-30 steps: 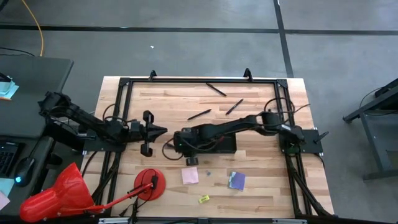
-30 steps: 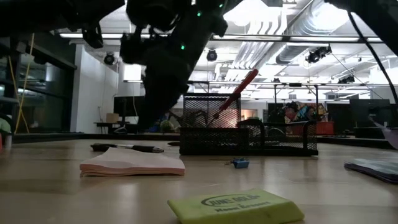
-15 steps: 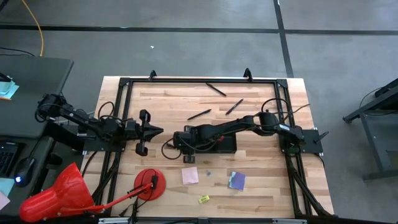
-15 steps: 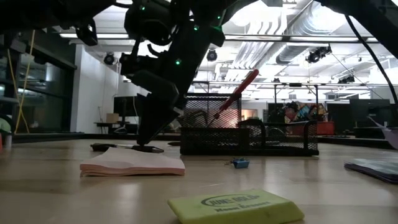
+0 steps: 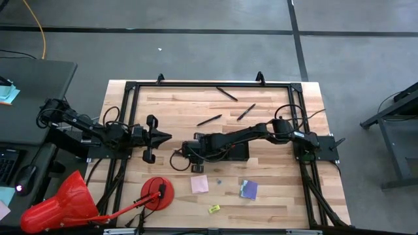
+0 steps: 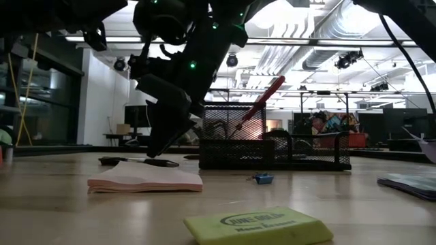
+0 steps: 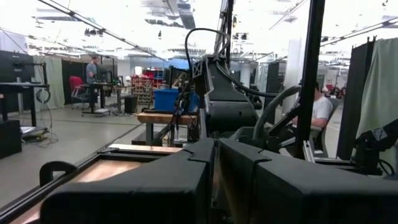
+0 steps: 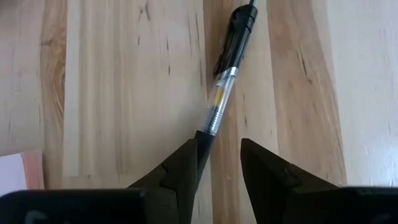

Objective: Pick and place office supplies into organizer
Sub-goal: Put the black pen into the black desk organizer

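The right hand is lowered over a pen that lies flat on the tabletop, just beside the end of the organizer and near the pink pad. Its fingers are parted, with the pen's tip set between them; the pen is not yet gripped. The hand is judged to be placed so for closing on the tip end. The pen's long axis runs away from the hand, slightly slanted, cap end farthest. Red-handled scissors are leaned upright in the organizer. The left hand is held closed and empty, waiting near the tabletop's left edge.
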You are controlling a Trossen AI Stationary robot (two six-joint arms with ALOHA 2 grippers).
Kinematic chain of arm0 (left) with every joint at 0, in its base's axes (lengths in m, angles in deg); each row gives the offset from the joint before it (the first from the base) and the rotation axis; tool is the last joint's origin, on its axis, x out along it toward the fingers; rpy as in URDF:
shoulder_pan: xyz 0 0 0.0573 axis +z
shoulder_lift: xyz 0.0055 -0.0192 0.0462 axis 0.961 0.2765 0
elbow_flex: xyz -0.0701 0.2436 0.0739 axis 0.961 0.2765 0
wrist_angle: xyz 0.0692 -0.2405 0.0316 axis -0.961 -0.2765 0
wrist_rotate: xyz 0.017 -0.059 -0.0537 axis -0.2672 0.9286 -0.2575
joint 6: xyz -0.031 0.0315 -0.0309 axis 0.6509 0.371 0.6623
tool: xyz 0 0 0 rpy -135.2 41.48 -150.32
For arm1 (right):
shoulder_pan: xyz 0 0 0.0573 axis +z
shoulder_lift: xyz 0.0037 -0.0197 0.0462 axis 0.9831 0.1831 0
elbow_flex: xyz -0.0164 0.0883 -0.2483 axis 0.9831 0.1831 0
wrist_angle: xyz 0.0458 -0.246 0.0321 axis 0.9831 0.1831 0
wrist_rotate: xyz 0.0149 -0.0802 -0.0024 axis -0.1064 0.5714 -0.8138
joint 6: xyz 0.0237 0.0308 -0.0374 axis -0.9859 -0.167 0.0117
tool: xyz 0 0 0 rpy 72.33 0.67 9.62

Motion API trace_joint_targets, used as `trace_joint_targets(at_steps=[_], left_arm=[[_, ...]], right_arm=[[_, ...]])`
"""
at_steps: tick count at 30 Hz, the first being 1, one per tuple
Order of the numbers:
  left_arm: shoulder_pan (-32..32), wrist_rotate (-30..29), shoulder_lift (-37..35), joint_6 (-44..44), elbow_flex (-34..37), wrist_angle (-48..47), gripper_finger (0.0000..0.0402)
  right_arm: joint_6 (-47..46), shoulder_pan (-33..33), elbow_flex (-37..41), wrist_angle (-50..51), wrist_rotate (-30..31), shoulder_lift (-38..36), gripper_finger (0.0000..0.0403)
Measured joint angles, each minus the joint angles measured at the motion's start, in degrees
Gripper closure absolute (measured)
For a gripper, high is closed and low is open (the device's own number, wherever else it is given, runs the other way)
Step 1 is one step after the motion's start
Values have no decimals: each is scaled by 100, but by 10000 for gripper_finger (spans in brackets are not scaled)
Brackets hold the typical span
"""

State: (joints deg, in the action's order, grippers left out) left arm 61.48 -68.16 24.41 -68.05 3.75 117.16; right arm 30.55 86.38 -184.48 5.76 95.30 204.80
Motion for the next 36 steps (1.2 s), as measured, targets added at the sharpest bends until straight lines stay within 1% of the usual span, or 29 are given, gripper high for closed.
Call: trace_joint_targets(at_steps=[7,10,16,23,27,32,33,36], left_arm=[[2,0,0,2,0,4,385],[2,0,0,2,0,4,385],[0,0,0,8,0,3,385],[0,0,0,15,0,4,385],[0,0,0,17,0,-10,385],[0,-1,4,15,0,-53,385],[0,0,4,16,0,-51,385],[0,-2,4,19,0,-53,385]], right_arm=[[-259,23,0,-81,-244,-7,288],[-298,25,0,-84,-61,-8,288],[-238,17,12,-160,-193,160,288],[-273,11,9,-122,19,173,293],[-275,14,9,-120,11,173,318],[-178,16,7,-126,19,173,385],[-141,18,7,-151,43,173,391],[-117,14,7,-267,153,187,383]])
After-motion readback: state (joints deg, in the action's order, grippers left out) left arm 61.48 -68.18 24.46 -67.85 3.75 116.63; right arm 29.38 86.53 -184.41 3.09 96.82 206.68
